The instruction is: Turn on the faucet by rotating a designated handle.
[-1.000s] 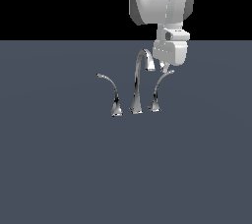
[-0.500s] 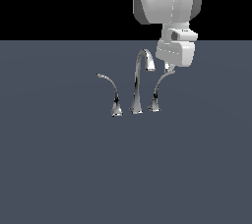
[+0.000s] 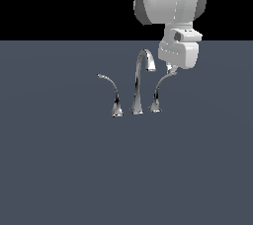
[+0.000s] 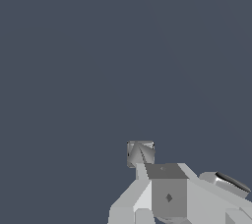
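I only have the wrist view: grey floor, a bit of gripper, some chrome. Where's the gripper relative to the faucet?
Observer: In the exterior view the gripper sits at the top end of the handle, the lever on the exterior view's right of the gooseneck spout.
Operator: Closed on it?
Observer: Cannot tell; the hand's body hides the fingertips, though they appear to meet the lever's tip.
Operator: Other lever?
Observer: The longer hooked lever stands on the exterior view's left of the spout, apart from the arm.
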{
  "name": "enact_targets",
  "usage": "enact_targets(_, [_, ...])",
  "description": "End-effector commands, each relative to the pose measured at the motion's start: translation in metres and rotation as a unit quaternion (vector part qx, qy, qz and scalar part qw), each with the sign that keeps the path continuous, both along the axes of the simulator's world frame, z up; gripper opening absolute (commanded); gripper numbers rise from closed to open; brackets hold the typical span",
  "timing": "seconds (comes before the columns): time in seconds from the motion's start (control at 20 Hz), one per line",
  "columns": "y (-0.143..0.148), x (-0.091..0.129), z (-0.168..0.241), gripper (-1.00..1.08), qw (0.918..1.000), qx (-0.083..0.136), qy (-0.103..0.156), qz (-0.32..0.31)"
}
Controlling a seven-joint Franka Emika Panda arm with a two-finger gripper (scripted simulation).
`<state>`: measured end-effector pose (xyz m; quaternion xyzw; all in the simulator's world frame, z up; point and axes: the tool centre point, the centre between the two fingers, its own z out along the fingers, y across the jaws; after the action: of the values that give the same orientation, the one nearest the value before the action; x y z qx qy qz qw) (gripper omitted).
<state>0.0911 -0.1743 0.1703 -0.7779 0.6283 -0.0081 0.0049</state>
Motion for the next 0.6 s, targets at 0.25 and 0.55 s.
enact_targets(0.25, [0.000,-0.026,0.000,-1.00,1.0000,0.002,0.007,-0.002])
enact_targets(0.55, [-0.001,-0.044,0.000,-1.00,1.0000,0.001,0.009,-0.004])
